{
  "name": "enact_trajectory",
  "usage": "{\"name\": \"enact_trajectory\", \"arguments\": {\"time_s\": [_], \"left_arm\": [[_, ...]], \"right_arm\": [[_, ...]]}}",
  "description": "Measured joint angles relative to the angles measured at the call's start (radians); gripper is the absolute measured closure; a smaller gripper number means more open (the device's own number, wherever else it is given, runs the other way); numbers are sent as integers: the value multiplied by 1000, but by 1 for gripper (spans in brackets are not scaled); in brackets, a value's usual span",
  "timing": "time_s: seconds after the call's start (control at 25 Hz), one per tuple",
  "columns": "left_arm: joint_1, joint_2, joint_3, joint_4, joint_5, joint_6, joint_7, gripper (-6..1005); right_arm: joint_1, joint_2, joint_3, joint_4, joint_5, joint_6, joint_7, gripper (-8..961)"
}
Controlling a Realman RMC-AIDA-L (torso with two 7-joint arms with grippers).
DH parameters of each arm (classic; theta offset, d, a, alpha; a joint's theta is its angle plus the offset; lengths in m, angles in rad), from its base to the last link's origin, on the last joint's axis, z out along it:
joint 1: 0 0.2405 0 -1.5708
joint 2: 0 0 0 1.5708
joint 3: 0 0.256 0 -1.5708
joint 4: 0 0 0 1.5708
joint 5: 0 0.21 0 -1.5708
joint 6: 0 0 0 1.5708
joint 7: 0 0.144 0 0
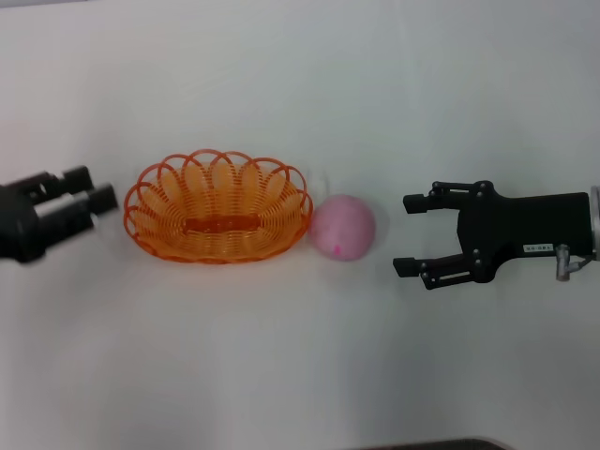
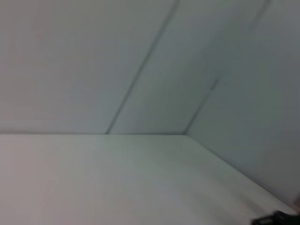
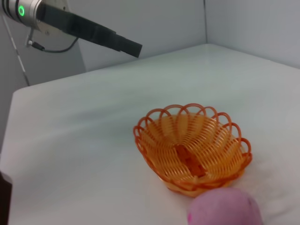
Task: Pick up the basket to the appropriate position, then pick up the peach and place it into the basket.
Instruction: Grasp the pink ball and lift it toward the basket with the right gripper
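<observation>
The orange wire basket (image 1: 169,220) sits empty on the white table, left of centre; it also shows in the right wrist view (image 3: 159,140). The pale-pink peach (image 1: 343,228) lies on the table against the basket's right end, and its top shows in the right wrist view (image 3: 225,208). My right gripper (image 1: 407,234) is open and empty, level with the peach and a short gap to its right. My left gripper (image 1: 94,187) hovers left of the basket, apart from it; its arm shows in the right wrist view (image 3: 93,33).
The white table (image 1: 300,356) stretches around the objects. Grey walls meet in a corner behind the table's far edge (image 2: 140,134). A dark shape (image 1: 431,444) lies at the table's front edge.
</observation>
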Motion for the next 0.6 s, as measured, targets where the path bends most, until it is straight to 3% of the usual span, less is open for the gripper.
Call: {"name": "enact_trajectory", "arguments": {"time_s": [0.2,0.6], "left_arm": [[3,-2,28,-50,42,74,173,432],[7,-7,68,-150,190,57,345,154]], "right_arm": [[1,-7,2,-1,-1,-32,0,38],[-10,-19,-11,-3,-10,-59,-10,38]]}}
